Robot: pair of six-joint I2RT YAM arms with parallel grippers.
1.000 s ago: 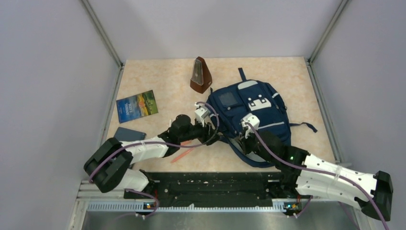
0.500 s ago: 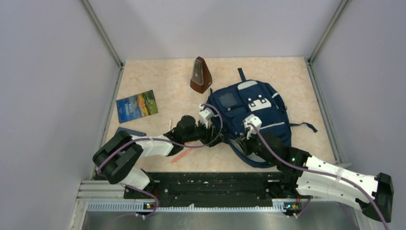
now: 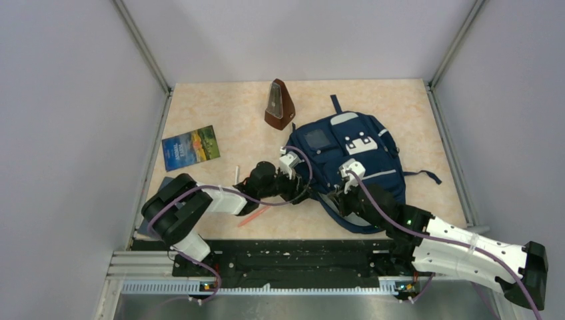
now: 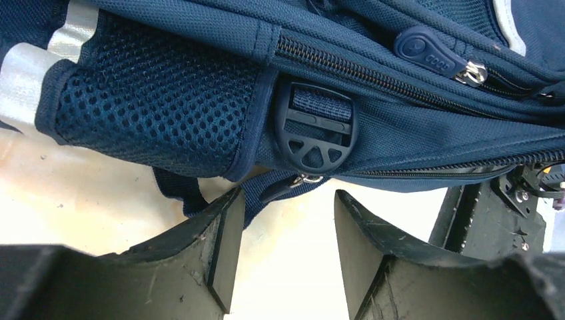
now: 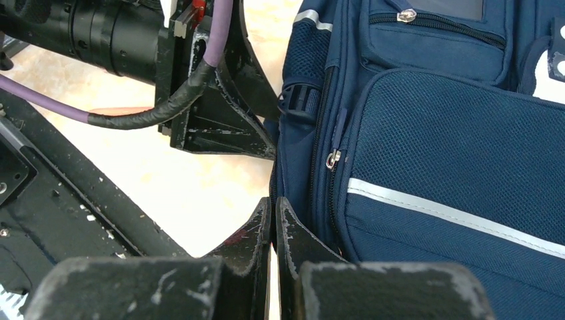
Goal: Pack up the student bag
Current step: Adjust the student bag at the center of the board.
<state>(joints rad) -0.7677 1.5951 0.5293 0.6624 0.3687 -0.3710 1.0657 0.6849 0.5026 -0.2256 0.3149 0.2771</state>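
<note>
The left jaws gape wide, the student bag just ahead, its zip pull beyond their tips; the right jaws are pressed together at its edge. Misaligned closing could nip the webbing, dragging the bag.

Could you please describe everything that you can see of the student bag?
The student bag is a navy fabric backpack with pale grey patches, light stripes, mesh side pockets, zips and a black plastic buckle. It lies flat, front up, on the table, in its right half. The right claw is shut on its near-left edge; the open left claw faces its side, close by.
</note>
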